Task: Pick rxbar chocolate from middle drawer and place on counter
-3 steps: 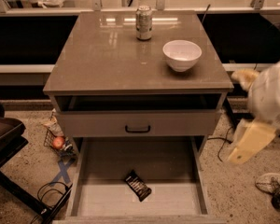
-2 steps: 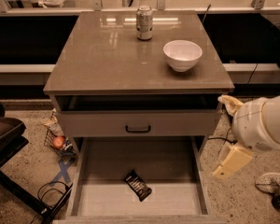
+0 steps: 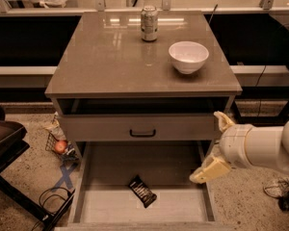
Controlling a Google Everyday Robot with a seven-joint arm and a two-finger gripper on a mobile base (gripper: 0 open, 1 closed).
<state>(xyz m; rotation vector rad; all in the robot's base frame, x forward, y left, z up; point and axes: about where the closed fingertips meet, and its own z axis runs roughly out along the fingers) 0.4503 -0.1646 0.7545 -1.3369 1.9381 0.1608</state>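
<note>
Glossy grey-brown counter [image 3: 111, 61] held a can [image 3: 149, 23] and a white bowl [image 3: 188, 57]; speckled floor [image 3: 31, 170] lay around. The bar [image 3: 142, 191], a black wrapper with pale lettering, lay askew in the open drawer [image 3: 111, 165]. The gripper [image 3: 205, 147] hung beside its right wall, fingers spread.

The gripper [image 3: 215, 146], fingers seemingly apart, hangs at the middle drawer [image 3: 106, 203], right side; rxbar chocolate [image 3: 142, 191] inside

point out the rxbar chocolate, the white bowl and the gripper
rxbar chocolate [image 3: 143, 191]: camera view, middle of the black wrapper.
white bowl [image 3: 188, 65]: camera view, front outer wall.
gripper [image 3: 205, 147]: camera view, midway between its open fingertips, at the right side of the middle drawer [image 3: 115, 167].
</note>
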